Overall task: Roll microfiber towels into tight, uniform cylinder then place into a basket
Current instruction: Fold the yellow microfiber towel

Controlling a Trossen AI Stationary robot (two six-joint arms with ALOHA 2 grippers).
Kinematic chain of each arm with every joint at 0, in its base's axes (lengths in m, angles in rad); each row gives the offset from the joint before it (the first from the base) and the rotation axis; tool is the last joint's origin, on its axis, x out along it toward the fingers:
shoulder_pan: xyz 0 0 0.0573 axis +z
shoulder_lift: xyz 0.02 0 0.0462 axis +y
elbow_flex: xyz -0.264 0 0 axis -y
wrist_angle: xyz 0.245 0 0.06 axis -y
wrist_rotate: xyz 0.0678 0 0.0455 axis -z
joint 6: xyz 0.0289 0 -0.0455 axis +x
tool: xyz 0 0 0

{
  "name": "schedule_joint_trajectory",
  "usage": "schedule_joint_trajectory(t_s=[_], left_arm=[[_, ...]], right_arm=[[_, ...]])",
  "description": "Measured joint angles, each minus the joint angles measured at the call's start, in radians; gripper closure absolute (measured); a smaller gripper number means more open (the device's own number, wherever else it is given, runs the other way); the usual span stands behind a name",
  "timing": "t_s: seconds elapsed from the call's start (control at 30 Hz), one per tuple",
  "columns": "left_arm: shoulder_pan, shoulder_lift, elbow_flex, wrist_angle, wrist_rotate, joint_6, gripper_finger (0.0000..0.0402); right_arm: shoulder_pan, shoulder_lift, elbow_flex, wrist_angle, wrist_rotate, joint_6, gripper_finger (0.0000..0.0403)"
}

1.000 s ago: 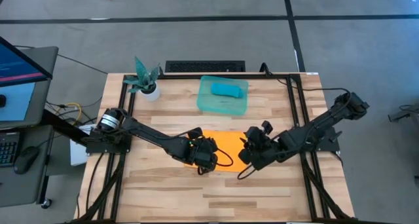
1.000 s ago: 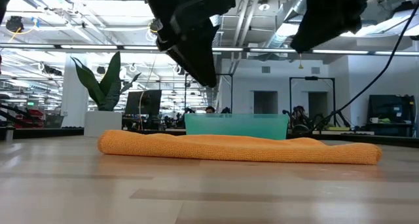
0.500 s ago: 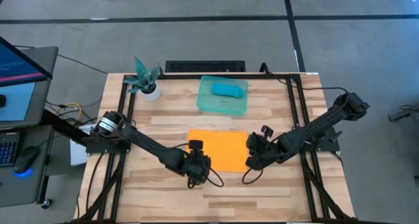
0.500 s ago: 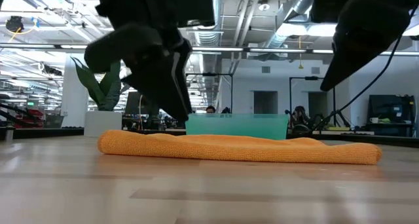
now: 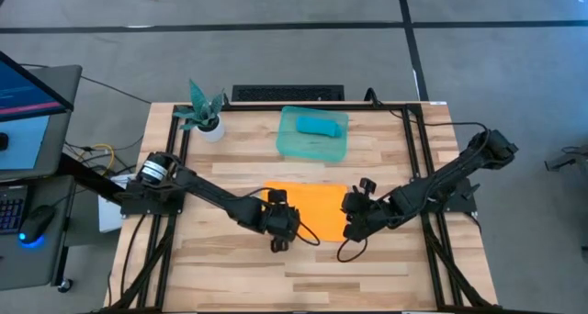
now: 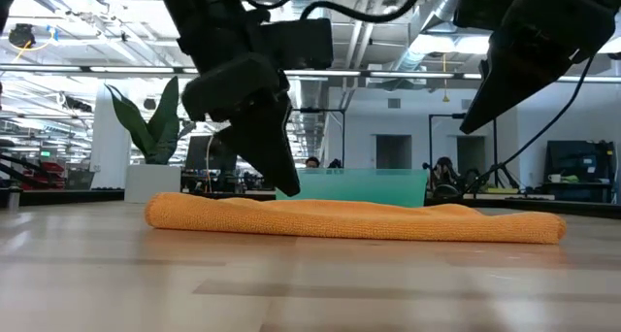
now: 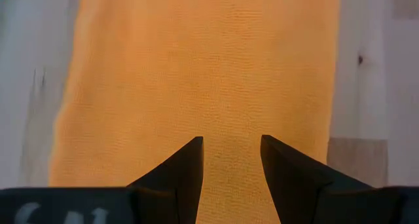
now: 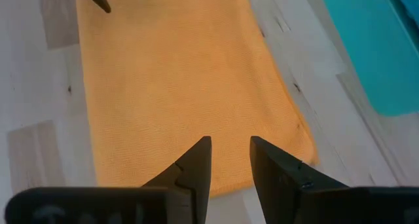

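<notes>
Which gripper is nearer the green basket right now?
Right. The right gripper sits at the orange towel's right edge, closer to the basket; the left gripper is at the towel's left corner.

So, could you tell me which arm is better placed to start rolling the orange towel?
Probably the left. The left gripper, open, sits low at the near corner of the orange towel, almost touching the cloth. The right gripper, also open, hangs higher beside the opposite end.

No lettering, label, brand, number or sign can be read anywhere; the monitor [image 5: 28, 94] left of the bench [image 5: 303, 259] shows only unreadable marks.
</notes>
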Motion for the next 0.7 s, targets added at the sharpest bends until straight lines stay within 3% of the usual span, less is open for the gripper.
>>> schedule_joint_trajectory(t_s=[0.3, 0.5, 0.6, 0.7], left_arm=[[0.006, 0.070, 0.006, -0.025, 0.066, 0.059, 0.0255], [0.014, 0.053, 0.009, -0.168, 0.063, -0.016, 0.0255], [0.014, 0.055, 0.029, -0.303, 0.013, -0.079, 0.0255], [0.007, 0.063, 0.043, -0.478, -0.120, -0.162, 0.0255]], right_arm=[[-0.007, 0.000, -0.001, -0.001, 0.001, -0.001, 0.0275], [-0.024, 0.000, -0.001, 0.006, 0.002, 0.000, 0.0274], [-0.035, 0.000, -0.001, 0.006, 0.003, 0.000, 0.0274], [-0.046, 0.000, -0.001, 0.009, 0.002, 0.000, 0.0274]])
